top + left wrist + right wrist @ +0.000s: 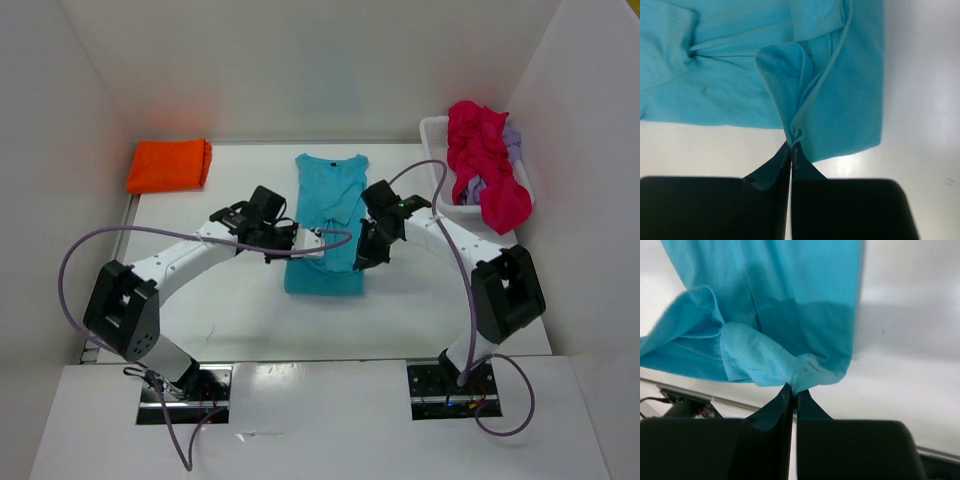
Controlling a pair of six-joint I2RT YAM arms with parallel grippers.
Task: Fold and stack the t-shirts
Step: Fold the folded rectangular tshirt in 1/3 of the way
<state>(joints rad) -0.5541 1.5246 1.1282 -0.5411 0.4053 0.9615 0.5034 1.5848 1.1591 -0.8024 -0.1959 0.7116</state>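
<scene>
Your left gripper (pixel 791 150) and right gripper (pixel 792 391) are both pinched onto the turquoise blue cloth t-shirt (pixel 325 195), so the gap between the two sets of jaws is filled with cloth. Outward of the left jaws, the white table (pixel 250 310) lies bare up to the folded bright orange cloth t-shirt (pixel 168 165), well apart in the far corner by the white left wall (pixel 60 150). Outward of the right jaws you have less room. The white plastic mesh basket (pixel 433 130), heaped with the magenta-red cloth t-shirt (pixel 485 170) and pale lavender cloth t-shirt (pixel 513 145), stands near, against the white right wall (pixel 590 180). Behind both jaws, bare table runs to the near edge. A purple cable (pixel 75 260) loops out beside each arm.
</scene>
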